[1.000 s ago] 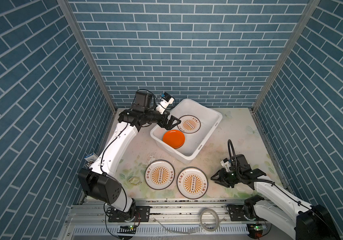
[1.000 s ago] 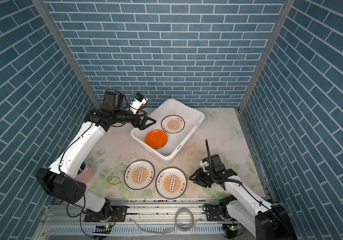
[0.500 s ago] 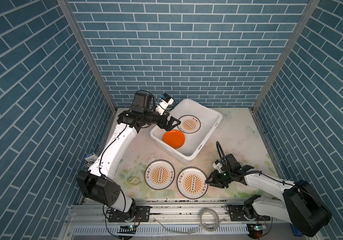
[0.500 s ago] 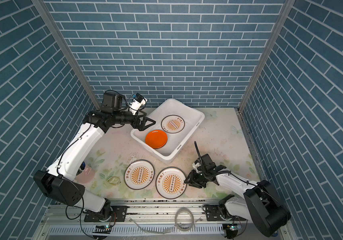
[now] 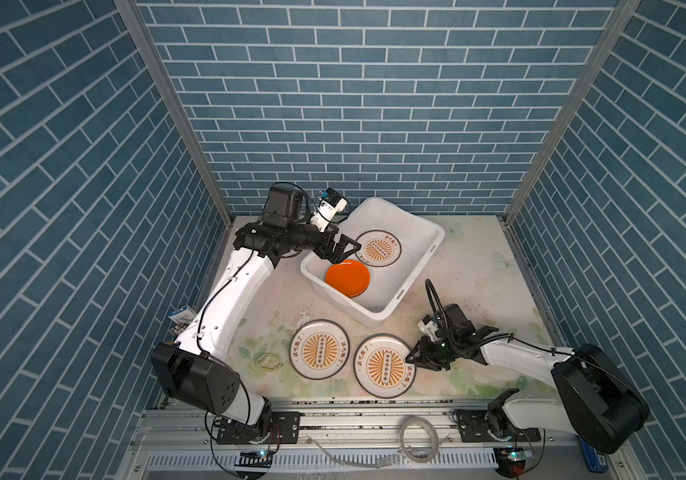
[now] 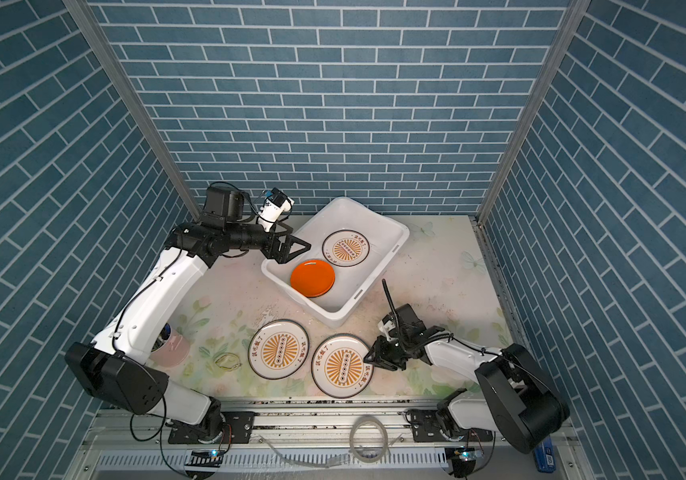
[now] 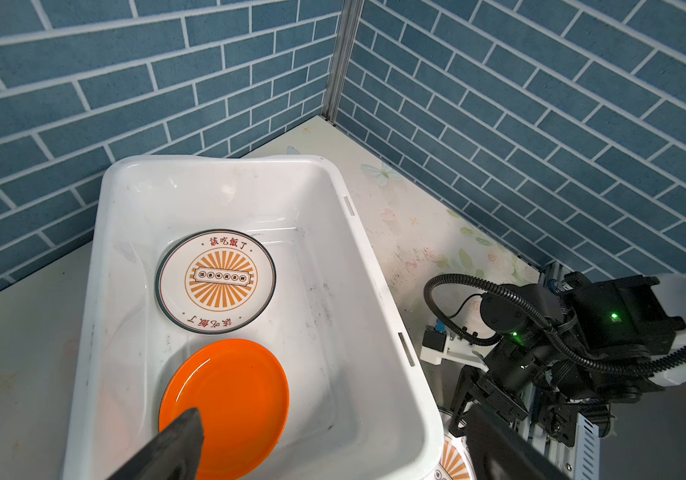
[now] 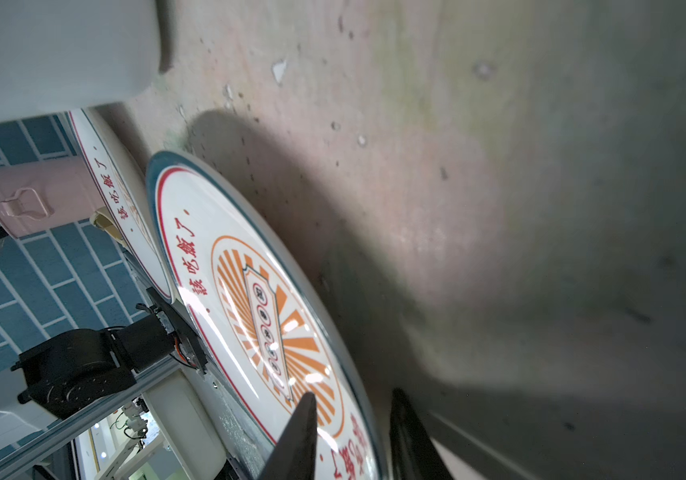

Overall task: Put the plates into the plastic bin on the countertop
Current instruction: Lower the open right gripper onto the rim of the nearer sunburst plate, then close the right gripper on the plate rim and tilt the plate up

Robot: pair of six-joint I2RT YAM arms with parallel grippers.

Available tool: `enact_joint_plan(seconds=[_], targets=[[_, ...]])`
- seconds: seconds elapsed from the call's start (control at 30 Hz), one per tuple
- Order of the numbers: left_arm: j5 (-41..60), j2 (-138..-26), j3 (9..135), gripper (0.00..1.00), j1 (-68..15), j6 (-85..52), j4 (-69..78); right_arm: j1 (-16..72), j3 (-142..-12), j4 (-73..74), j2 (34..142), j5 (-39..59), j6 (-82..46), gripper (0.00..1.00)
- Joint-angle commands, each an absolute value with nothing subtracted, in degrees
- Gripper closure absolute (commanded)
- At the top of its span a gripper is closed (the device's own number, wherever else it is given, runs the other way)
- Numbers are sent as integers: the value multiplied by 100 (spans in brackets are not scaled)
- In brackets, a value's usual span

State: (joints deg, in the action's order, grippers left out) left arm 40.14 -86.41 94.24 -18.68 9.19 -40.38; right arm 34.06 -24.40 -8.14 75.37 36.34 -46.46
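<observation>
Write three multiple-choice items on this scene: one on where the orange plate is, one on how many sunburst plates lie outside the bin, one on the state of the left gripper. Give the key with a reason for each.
1. Where is the orange plate?
A. On the countertop
B. Inside the plastic bin
C. In the right gripper

2. How many sunburst plates lie on the countertop outside the bin?
A. Two
B. None
C. Four

3. What is the state of the left gripper?
A. Shut on a plate
B. Open and empty
C. Out of view

Key:
1 B: both top views show it on the bin floor beside a sunburst plate.
2 A: one and another lie side by side at the front.
3 B: its fingers stand apart over the bin, holding nothing.
</observation>
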Motion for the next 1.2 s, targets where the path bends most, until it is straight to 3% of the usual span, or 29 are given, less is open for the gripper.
enact_joint_plan(seconds=[0.0, 0.37, 0.63, 1.03, 1.17], targets=[[4017, -8503, 9356, 0, -1898, 879, -4060, 3433, -2400, -710, 7798, 3349, -4552, 73], [4008, -8476, 9333, 0, -1898, 901, -4065, 3437, -2156, -846, 7609, 3099, -4561, 86], [4010, -8501, 9361, 0, -1891, 859, -4043, 3439, -1958, -1226, 6899, 2627, -4657, 93], [4034, -8542, 9367, 0, -1896, 823, -3999, 3428, -1649, -1127, 6557, 2408, -4905, 93], [4031, -8544, 9395, 0, -1897, 838, -4006, 3428, -1601, -1097, 6536, 2400, -4931, 87]])
